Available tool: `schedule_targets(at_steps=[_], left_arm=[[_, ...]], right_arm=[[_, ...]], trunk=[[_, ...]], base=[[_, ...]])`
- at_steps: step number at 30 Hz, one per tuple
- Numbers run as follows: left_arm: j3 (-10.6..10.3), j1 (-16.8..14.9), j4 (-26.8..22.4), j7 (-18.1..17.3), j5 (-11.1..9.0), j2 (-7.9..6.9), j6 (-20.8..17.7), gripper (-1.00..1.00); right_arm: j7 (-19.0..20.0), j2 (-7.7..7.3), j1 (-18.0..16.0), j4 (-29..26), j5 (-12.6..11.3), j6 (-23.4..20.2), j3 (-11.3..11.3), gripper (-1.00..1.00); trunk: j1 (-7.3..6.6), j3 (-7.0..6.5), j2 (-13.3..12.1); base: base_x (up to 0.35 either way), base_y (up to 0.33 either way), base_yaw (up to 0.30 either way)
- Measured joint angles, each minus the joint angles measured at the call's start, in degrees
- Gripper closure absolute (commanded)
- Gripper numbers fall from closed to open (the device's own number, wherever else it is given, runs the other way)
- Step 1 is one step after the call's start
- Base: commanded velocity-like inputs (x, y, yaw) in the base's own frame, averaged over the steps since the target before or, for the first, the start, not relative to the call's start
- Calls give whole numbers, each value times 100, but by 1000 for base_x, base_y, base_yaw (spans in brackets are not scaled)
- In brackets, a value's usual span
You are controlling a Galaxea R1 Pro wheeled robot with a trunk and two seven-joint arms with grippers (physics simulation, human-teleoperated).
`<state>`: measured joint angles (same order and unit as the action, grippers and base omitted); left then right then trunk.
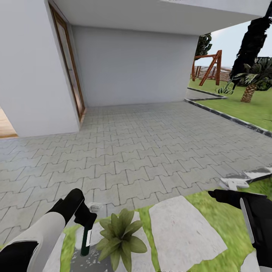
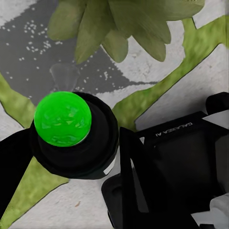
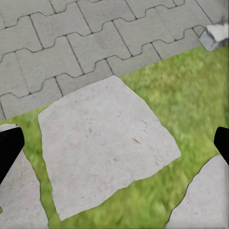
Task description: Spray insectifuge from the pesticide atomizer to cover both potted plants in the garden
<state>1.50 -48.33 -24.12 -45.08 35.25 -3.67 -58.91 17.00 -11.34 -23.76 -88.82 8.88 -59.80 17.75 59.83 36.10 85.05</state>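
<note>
Head view: at lower left the left gripper (image 1: 85,218) is clamped on the atomizer (image 1: 87,238), upright just left of a potted plant (image 1: 120,234) on a stepping stone (image 1: 181,234). The right gripper (image 1: 226,195) hangs lower right.

Left wrist view: the atomizer's top (image 2: 62,119) glows green; plant leaves (image 2: 124,24) sit at the top.

Right wrist view: fingertips (image 3: 9,148) are wide apart at the frame edges over stone and lawn (image 3: 191,90).
</note>
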Motion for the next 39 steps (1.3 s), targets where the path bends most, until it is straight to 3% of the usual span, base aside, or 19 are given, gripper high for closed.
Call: schedule_targets(at_steps=[39], left_arm=[[-33,175,18,-1,0,-4,5,100]], right_arm=[[-1,-8,-2,2,2,1,7,-100]], trunk=[[0,184,0]], base=[[0,0,-20]])
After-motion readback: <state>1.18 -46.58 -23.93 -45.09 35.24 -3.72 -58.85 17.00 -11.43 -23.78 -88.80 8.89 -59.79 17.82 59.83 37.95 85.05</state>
